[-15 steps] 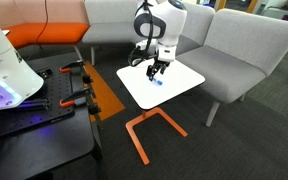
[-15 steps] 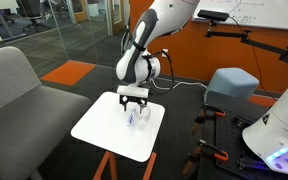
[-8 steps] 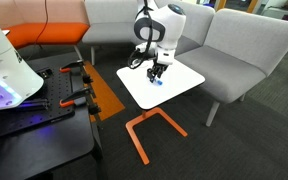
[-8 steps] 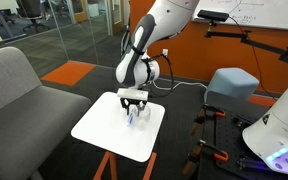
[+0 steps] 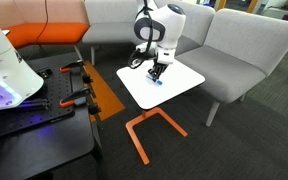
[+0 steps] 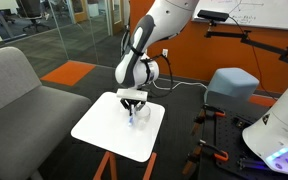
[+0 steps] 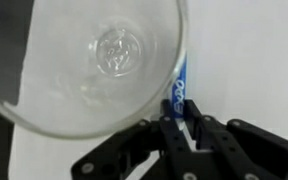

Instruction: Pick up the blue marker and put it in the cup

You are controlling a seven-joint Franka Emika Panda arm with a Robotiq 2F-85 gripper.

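The blue marker [image 7: 180,84] lies on the white tabletop [image 7: 244,60], right beside the clear round cup [image 7: 44,70] that fills the top left of the wrist view. My gripper [image 7: 180,118] is shut on the marker's near end, one black finger on each side. In both exterior views the gripper [image 5: 156,72] [image 6: 133,108] reaches down to the small white table [image 5: 180,86] [image 6: 106,136], with a speck of blue, the marker [image 5: 159,81] [image 6: 134,119], at its tips. The cup is faint but can be made out in the second of those views.
Grey armchairs [image 5: 246,45] [image 6: 14,95] stand around the table, which rests on an orange frame [image 5: 149,130]. A black workbench with clamps [image 5: 44,110] and a white machine [image 5: 6,62] sit close by. A light blue stool [image 6: 230,88] stands behind.
The jaws have closed from wide open onto the blue marker. The arm has hardly moved.
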